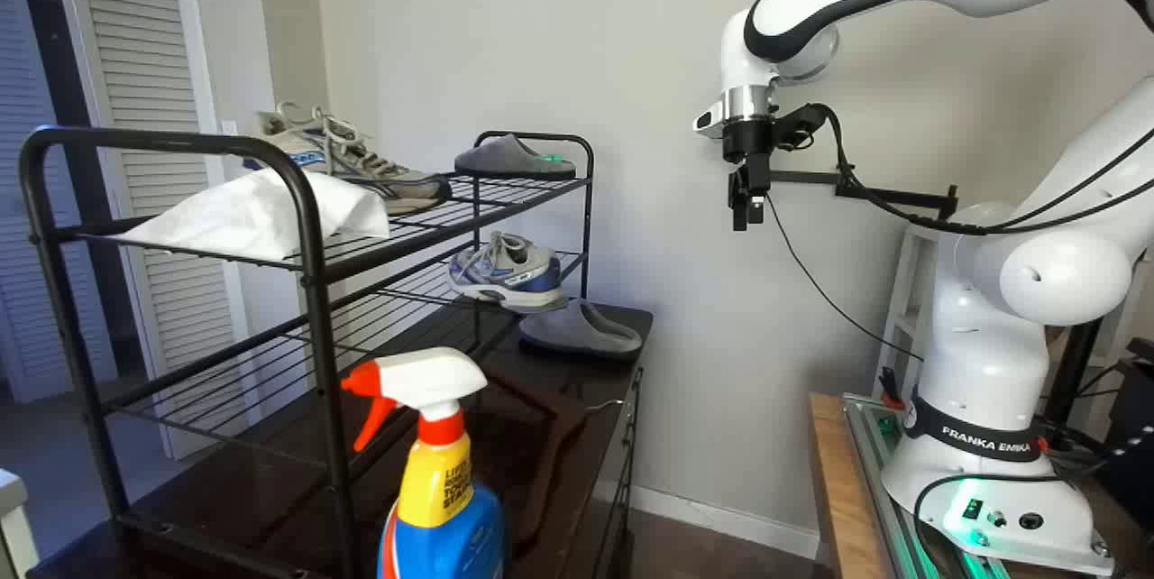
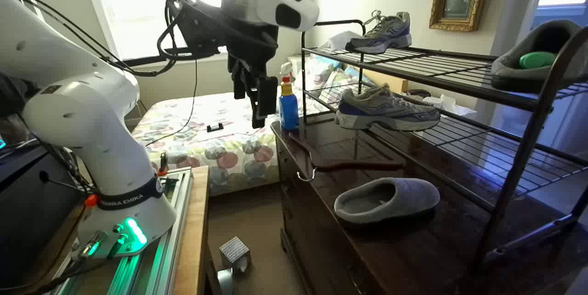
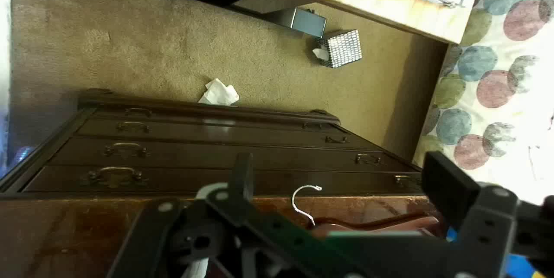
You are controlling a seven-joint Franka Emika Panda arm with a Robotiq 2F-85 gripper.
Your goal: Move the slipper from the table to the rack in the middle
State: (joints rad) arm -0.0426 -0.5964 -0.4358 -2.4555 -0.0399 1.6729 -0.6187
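The slipper, grey and open-backed, lies sole-down on the table in both exterior views (image 1: 581, 329) (image 2: 388, 201). The table is a dark brown dresser (image 2: 441, 249). The black wire rack (image 1: 314, 317) stands on it; its middle tier (image 2: 487, 153) holds one laced sneaker (image 2: 386, 110). My gripper (image 1: 746, 218) hangs in the air, pointing down, higher than the slipper and apart from it. In the wrist view the gripper (image 3: 339, 169) is open, with nothing between its fingers. A pale curved edge shows behind the left finger there; I cannot tell if it is the slipper.
A brown hanger with a metal hook (image 2: 305, 175) lies near the table's front edge. A blue spray bottle (image 1: 442, 507) stands at one end. The top tier holds another grey slipper (image 1: 514, 158) with a green object in it, a sneaker (image 1: 352, 160) and white cloth (image 1: 261, 214).
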